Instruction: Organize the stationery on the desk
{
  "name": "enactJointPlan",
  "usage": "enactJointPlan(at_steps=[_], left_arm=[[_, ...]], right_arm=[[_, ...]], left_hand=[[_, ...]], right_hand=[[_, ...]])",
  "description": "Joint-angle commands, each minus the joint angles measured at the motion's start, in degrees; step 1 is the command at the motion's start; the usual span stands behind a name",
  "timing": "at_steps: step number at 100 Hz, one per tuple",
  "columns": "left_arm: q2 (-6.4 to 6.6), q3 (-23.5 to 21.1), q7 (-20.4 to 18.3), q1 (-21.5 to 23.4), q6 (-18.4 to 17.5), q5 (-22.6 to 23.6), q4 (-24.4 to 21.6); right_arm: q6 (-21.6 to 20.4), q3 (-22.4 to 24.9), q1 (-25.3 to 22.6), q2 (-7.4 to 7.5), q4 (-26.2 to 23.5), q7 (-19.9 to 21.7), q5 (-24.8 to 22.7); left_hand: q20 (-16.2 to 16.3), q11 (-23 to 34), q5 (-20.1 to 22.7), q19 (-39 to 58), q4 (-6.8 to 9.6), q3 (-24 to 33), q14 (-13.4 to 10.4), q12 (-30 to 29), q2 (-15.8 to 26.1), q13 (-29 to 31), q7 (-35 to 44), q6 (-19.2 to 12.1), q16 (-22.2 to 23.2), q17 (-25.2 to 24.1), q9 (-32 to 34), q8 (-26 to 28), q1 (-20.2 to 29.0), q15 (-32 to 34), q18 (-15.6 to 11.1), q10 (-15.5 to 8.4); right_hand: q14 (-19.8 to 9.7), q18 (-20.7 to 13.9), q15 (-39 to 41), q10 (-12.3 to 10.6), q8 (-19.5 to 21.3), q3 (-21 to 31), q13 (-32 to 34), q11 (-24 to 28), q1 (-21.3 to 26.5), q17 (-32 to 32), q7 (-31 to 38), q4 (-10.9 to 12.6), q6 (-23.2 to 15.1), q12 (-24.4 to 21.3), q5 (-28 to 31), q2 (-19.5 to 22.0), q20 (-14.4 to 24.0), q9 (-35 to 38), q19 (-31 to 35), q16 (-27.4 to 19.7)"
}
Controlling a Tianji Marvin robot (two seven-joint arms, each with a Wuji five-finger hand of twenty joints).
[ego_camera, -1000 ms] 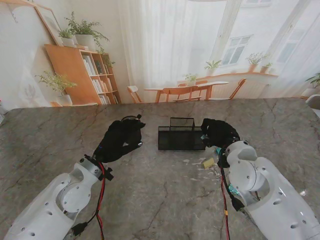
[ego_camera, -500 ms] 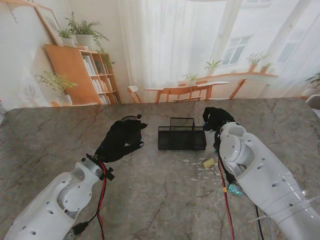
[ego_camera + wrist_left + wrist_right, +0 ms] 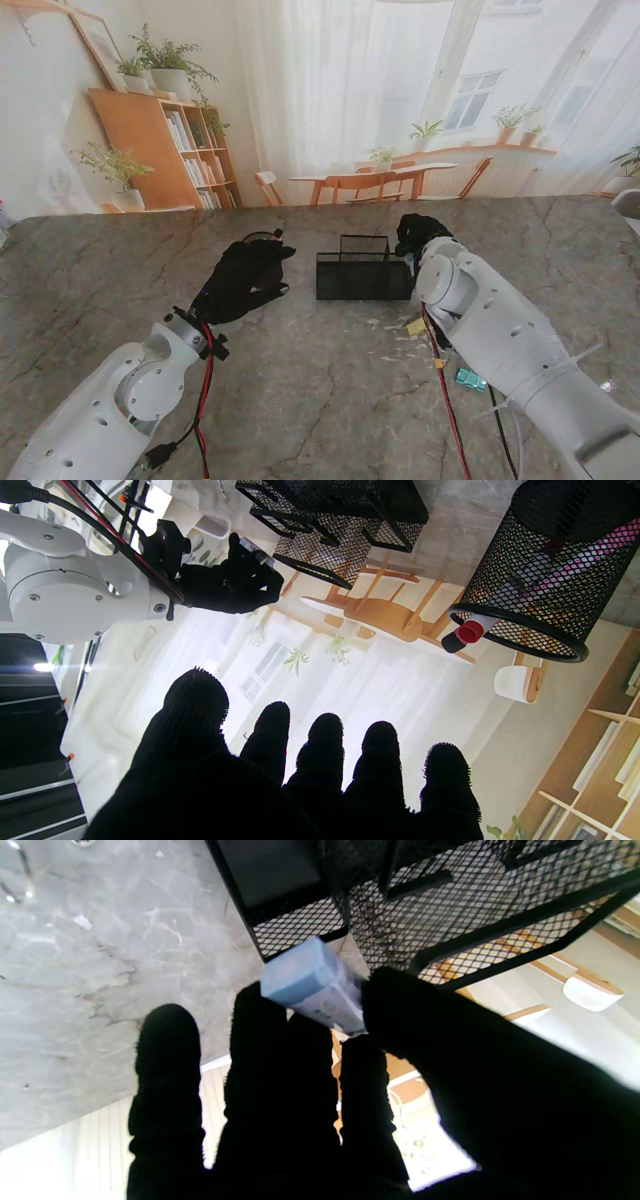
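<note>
A black mesh desk organizer (image 3: 363, 273) stands at the middle of the table. My right hand (image 3: 417, 236) hovers at its right end, shut on a small blue eraser (image 3: 316, 986) pinched between thumb and fingers right beside the organizer's mesh wall (image 3: 450, 905). My left hand (image 3: 243, 278) rests left of the organizer with fingers (image 3: 325, 750) spread and nothing in it. A round black mesh pen cup (image 3: 542, 575) with a red-capped marker (image 3: 467, 632) inside shows in the left wrist view, hidden behind my left hand in the stand view.
A yellow note scrap (image 3: 416, 326) and a small teal item (image 3: 469, 378) lie on the marble table (image 3: 320, 400) beside my right forearm, among pale bits of litter. The printed room backdrop rises behind the far edge.
My right hand has come down closer to the table and shifted beside the organizer's right end, carrying the eraser. The left hand stayed put.
</note>
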Motion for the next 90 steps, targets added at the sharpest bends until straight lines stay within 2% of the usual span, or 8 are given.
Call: enactJointPlan(at_steps=[1,17,36,49,66,68,73,90], left_arm=[[-0.05,0.2,-0.1,0.0,0.2,-0.2,0.2],[-0.08,0.2,-0.1,0.0,0.2,-0.3,0.2],[-0.09,0.2,0.0,-0.1,0.0,-0.3,0.3],[-0.11,0.3,0.1,-0.1,0.0,-0.3,0.5],[-0.12,0.2,0.2,0.0,-0.1,-0.3,0.4],[-0.13,0.2,0.2,0.0,-0.1,-0.3,0.4],[-0.14,0.2,0.2,0.0,0.0,-0.3,0.4],[-0.16,0.2,0.4,0.1,-0.1,-0.3,0.3]], right_arm=[[0.1,-0.3,0.4,-0.34,0.2,1.0,-0.2],[0.4,-0.8,0.6,-0.30,0.7,1.5,0.0],[0.7,-1.4,0.9,-0.30,1.5,1.9,-0.1],[1.2,-1.4,0.7,-0.19,0.8,2.1,-0.2],[1.5,-1.1,0.2,0.13,-0.2,3.0,-0.5],[1.5,-1.1,0.2,0.19,-0.3,3.1,-0.6],[1.6,-1.2,0.2,0.29,-0.3,3.5,-0.7],[2.0,-1.2,0.0,0.67,-0.6,4.4,-1.4]], left_hand=[[-0.6,0.0,0.6,0.1,-6.82,-1.5,-0.8,0.2,3.6,0.4,0.2,-0.1,0.4,-0.6,0.3,0.9,1.7,0.3,-1.7,0.2],[-0.6,0.0,0.5,0.0,-6.82,-1.5,-0.8,0.2,3.5,0.4,0.2,0.0,0.4,-0.7,0.4,0.9,1.7,0.3,-1.7,0.4],[-0.6,0.0,0.6,0.1,-6.81,-1.5,-0.7,0.2,3.5,0.5,0.2,0.0,0.4,-0.7,0.4,0.9,1.7,0.4,-1.7,0.4],[-0.6,0.0,0.6,0.1,-6.82,-1.5,-0.8,0.2,3.6,0.5,0.2,-0.1,0.4,-0.7,0.5,0.9,1.7,0.4,-1.6,0.3],[-0.6,0.0,0.7,0.1,-6.81,-1.5,-0.7,0.2,3.6,0.6,0.3,-0.1,0.4,-0.7,0.5,0.9,1.7,0.4,-1.6,0.3],[-0.6,0.0,0.7,0.1,-6.82,-1.5,-0.7,0.2,3.7,0.6,0.3,-0.1,0.4,-0.7,0.5,0.9,1.6,0.4,-1.6,0.3],[-0.6,0.0,0.7,0.1,-6.80,-1.4,-0.8,0.3,3.8,0.6,0.3,-0.1,0.4,-0.7,0.6,0.9,1.8,0.4,-1.6,0.3],[-0.5,0.0,0.7,0.1,-6.91,-1.5,-0.7,0.3,4.0,0.6,0.3,-0.1,0.4,-0.7,0.5,0.9,2.0,0.4,-1.6,0.3]], right_hand=[[0.1,1.6,1.0,-6.6,0.5,3.4,-0.2,5.1,6.6,-0.7,0.6,5.8,0.3,0.4,-1.9,3.4,0.7,1.6,0.8,0.9],[-0.3,1.1,1.1,-6.3,-0.1,1.0,-0.3,3.6,7.4,-0.6,-0.1,2.9,-0.7,-2.0,-2.2,4.0,1.0,1.3,1.4,1.1],[-1.1,0.8,1.3,-5.9,-0.6,-2.1,0.1,1.7,7.8,-0.2,-1.0,1.0,-1.2,-4.9,-2.7,4.8,1.3,1.3,2.0,1.3],[-1.4,0.9,1.0,-4.7,-1.4,-4.5,-0.1,-0.4,6.9,-0.6,-2.4,-0.4,-0.8,-7.4,-3.4,5.2,1.4,1.0,2.1,1.6],[-1.5,1.6,1.0,-3.1,-2.2,-6.5,-0.4,-2.8,5.5,-1.3,-5.7,-1.5,-1.2,-9.0,-3.7,4.9,1.8,0.9,2.5,2.8],[-1.5,1.7,0.4,-3.0,-1.0,-7.3,-0.5,-3.2,5.3,-1.5,-6.9,-1.6,-1.4,-8.7,-3.4,5.0,1.9,0.9,2.3,4.1],[-1.3,2.2,-0.1,-2.6,-0.8,-8.1,-0.8,-3.8,4.9,-1.9,-8.1,-2.0,-2.0,-8.8,-3.3,5.0,2.0,0.8,2.1,4.7],[-0.8,2.6,-0.7,-1.5,-2.2,-8.7,-1.2,-5.0,4.0,-2.5,-13.0,-1.9,-2.8,-8.6,-2.9,5.5,2.4,0.4,2.1,5.4]])
